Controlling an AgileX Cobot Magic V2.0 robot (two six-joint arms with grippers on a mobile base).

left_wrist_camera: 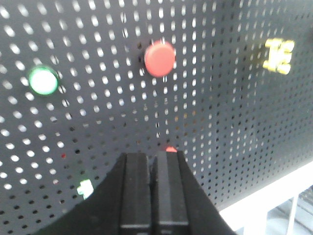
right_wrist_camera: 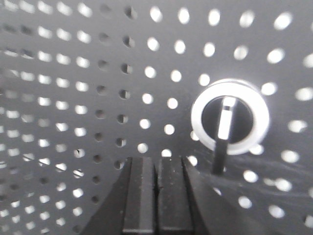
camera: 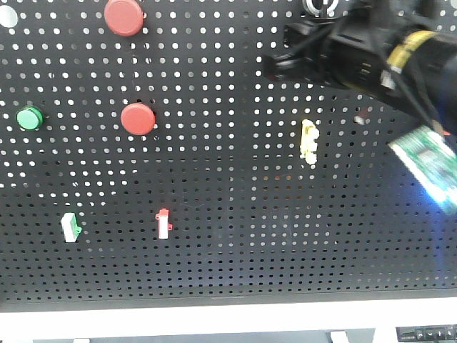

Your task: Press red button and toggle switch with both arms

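L gripper (left_wrist_camera: pixel 153 157), jaws together, below red button (left_wrist_camera: pixel 159 58); R gripper (right_wrist_camera: pixel 157 161), jaws together too, just left of silver-ringed toggle switch.

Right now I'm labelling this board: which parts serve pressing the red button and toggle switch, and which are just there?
Job: lower red button, upper red button (either may be meant); toggle switch in silver ring.
Just there: green button, yellow switch, red-tipped white switch, green-white switch.
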